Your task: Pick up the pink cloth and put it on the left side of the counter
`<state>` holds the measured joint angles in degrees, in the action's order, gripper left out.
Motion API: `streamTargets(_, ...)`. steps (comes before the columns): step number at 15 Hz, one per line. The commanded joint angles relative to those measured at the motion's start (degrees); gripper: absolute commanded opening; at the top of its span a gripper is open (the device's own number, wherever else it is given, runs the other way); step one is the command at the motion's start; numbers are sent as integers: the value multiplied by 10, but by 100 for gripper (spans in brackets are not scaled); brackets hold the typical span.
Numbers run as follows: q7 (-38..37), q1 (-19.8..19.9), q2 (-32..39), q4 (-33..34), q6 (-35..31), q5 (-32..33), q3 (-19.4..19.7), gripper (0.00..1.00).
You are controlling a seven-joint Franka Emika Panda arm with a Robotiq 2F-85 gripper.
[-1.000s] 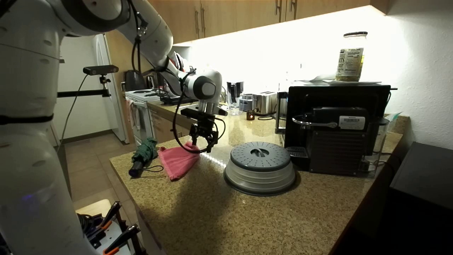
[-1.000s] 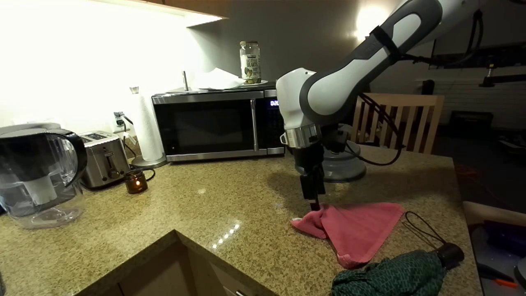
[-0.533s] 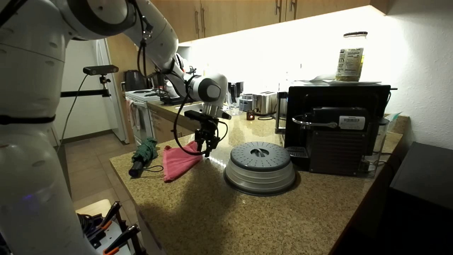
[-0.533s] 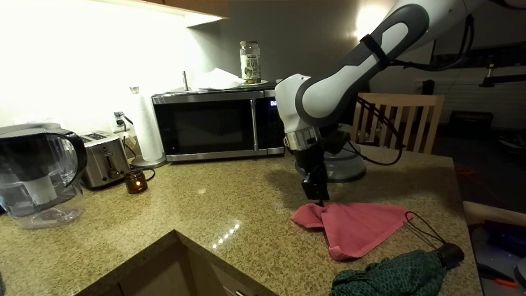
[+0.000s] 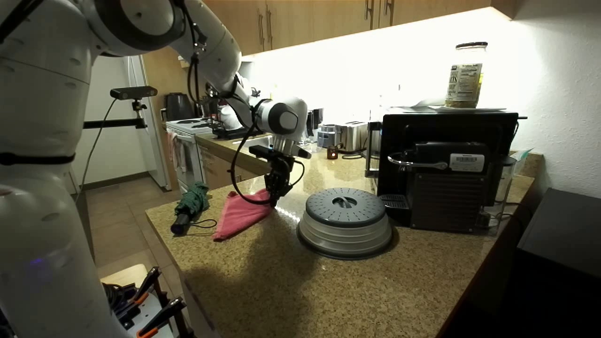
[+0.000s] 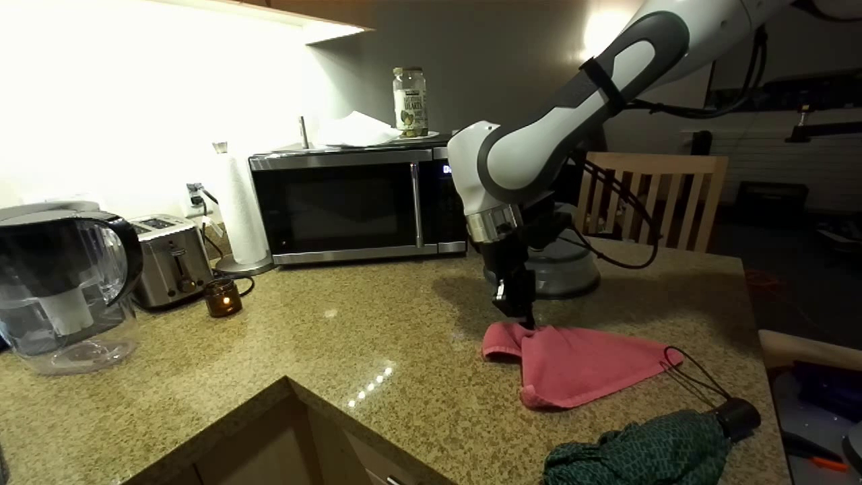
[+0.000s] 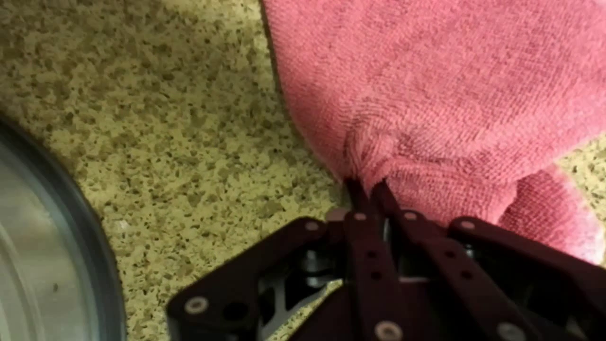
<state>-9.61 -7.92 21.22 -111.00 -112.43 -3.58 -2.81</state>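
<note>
Tool (image 7: 367, 187) clamped on a bunched fold near one edge of the pink cloth (image 6: 586, 367); the cloth lies on the table (image 5: 328, 295), between the green umbrella (image 6: 640, 448) and the grey lid (image 5: 345, 225); from where I stand, its long axis runs from the grip toward the umbrella; when lifted, the bulk should trail on that side.

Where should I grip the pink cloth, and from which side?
From above, I'd pinch the raised fold where the claw has it: the pink cloth bunches up narrow there, while most of the rest spreads flatter over the counter, likely harder to pinch.
</note>
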Motion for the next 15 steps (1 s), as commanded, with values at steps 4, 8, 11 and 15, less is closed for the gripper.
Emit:
streamTargets(4,-31,11,6,10,9,-9,5,5)
streamTargets(8,-41,5,-20,6,10,5,9,4)
streamTargets(11,-48,1,-42,7,15,22,10,4)
streamTargets(15,-61,0,-82,-1,17,53,11,4)
